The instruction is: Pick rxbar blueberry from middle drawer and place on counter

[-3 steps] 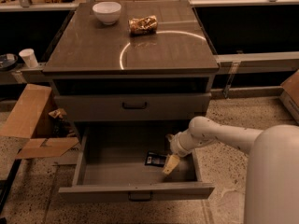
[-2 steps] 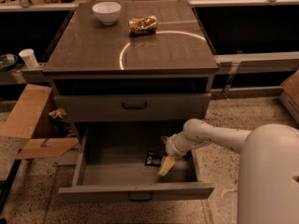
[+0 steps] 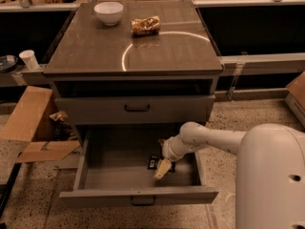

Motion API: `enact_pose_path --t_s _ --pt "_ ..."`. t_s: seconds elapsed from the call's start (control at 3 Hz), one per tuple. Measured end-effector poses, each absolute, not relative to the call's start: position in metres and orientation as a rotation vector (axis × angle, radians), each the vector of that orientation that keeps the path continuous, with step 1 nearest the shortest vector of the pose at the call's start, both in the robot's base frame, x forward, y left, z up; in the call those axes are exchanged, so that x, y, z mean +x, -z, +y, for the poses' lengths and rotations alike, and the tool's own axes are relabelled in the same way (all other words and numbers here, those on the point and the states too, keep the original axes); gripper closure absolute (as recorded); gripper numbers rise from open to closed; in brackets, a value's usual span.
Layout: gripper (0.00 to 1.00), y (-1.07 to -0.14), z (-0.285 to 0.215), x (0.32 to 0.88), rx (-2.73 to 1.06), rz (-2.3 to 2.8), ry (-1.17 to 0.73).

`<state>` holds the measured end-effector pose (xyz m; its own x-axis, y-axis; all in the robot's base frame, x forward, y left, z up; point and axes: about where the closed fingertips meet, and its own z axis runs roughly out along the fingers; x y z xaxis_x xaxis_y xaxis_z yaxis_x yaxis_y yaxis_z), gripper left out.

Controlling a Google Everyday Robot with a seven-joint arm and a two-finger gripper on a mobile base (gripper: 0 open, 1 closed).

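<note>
a: where is the pincer right now?
b: the pincer [image 3: 162,169] is down inside the open lower drawer [image 3: 114,173], at about 3 o'clock from the drawer's middle, angled toward its floor. a pale arm [image 3: 214,140] reaches in from the 3 o'clock side, coming off the big white robot body [image 3: 271,175].
a: open or closed? holding anything?
b: i cannot tell how wide it stands, and i cannot tell whether it has hold of anything. only its tan end shows below the wrist.
a: and the bar?
b: the bar [image 3: 153,162], small, flat and dark, lies on the drawer floor right at the pincer, peeking out on its 10 o'clock side. whether the two touch i cannot say.
a: the drawer itself?
b: pulled well out, its front with a small dark handle toward 6 o'clock. the upper drawer [image 3: 95,111] above it is shut.
a: what's on the table?
b: the table [image 3: 86,51] carries a white bowl [image 3: 108,12] at 11 o'clock and a crinkly golden packet [image 3: 146,26] at 12 o'clock, a little apart from each other. a pale ring of glare [image 3: 125,56] curves over the glossy top from the middle toward 2 o'clock.
a: anything around the cabinet?
b: at 9 o'clock there is an open cardboard [image 3: 28,120] box on the speckled floor, and a paper cup [image 3: 29,59] stands on a ledge at 10 o'clock.
</note>
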<state>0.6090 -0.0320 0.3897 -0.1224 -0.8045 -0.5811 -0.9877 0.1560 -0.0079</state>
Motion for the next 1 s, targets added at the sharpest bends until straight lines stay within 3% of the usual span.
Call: enact_pose_path --t_s 1.0 --pt "0.0 -0.334 -0.039 0.608 -1.615 2.025 -0.592"
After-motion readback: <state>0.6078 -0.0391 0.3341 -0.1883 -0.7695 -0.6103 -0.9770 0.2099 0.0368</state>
